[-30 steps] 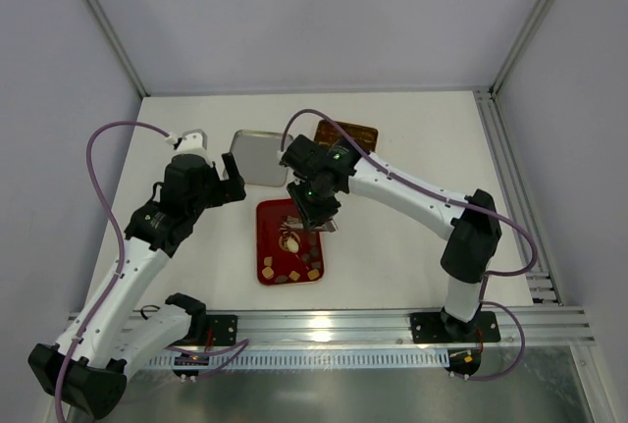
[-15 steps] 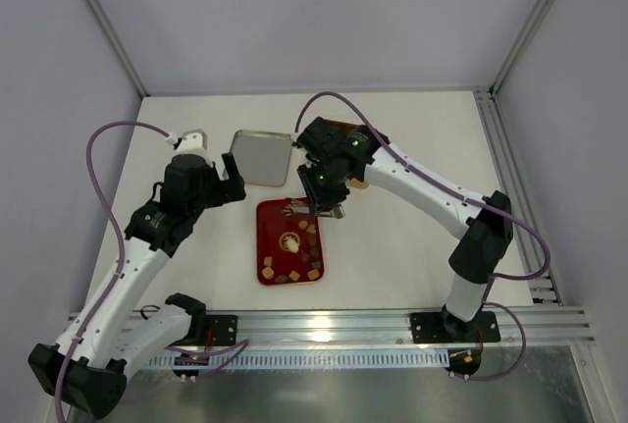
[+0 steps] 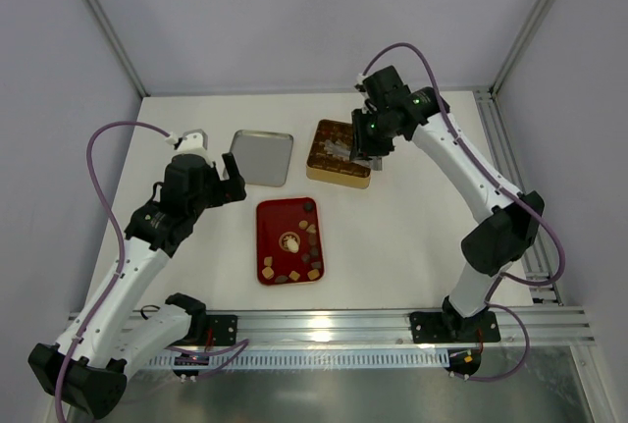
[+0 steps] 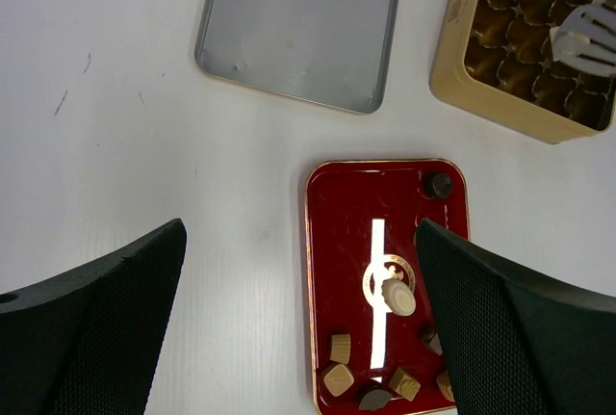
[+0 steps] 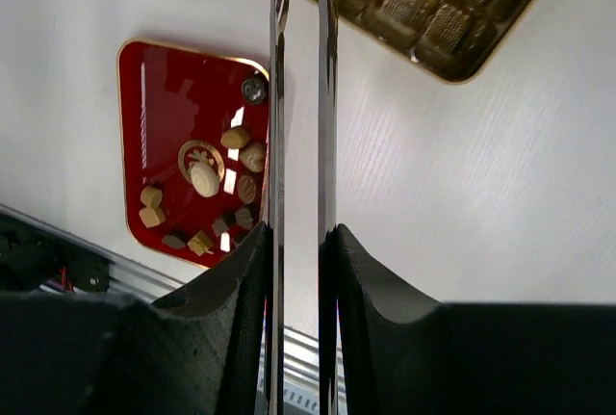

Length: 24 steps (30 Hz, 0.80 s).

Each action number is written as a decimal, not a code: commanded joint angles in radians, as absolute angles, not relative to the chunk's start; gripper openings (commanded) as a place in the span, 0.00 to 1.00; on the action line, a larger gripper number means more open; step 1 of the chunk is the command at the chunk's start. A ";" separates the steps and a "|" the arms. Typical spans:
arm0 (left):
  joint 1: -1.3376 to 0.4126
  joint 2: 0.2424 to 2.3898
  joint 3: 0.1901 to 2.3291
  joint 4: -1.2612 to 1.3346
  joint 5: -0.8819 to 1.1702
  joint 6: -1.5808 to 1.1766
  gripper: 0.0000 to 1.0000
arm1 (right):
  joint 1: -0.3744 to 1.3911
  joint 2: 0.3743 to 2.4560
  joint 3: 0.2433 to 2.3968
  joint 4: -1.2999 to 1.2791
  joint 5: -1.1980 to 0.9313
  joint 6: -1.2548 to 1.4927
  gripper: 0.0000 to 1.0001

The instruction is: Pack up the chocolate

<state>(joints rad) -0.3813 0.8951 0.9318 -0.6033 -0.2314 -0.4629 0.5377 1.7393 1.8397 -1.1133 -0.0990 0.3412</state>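
The chocolate [image 3: 306,246] lies as several small tan and dark pieces on the red tray [image 3: 268,219], with the whitish round piece [image 3: 290,242] near its middle. The pieces also show in the left wrist view [image 4: 339,376] and the right wrist view [image 5: 151,205]. My right gripper [image 3: 365,145] is shut on metal tongs [image 5: 277,97], whose tips [image 4: 585,35] hang over the gold tin [image 3: 322,156]. A pale bit shows between the tips; I cannot tell what it is. My left gripper [image 3: 228,178] is open and empty, high above the table, left of the tray.
A silver lid [image 3: 262,156] lies open side up, left of the gold tin and behind the red tray. The tin's brown compartments [image 4: 525,11] show in the left wrist view. An aluminium rail [image 3: 324,325] runs along the near table edge.
My right arm has swung with the tongs from over the red tray back and to the right, to over the gold tin. The left arm has not moved.
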 commanded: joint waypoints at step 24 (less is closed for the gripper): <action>-0.379 0.894 0.954 -0.583 -0.229 -0.466 1.00 | 0.270 1.881 1.893 -0.965 -0.043 0.341 0.32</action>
<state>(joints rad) -0.3813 0.8967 0.9318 -0.6033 -0.2241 -0.4633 0.2733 1.8854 1.8664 -1.0084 -0.0582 0.3424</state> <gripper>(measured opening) 0.996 0.328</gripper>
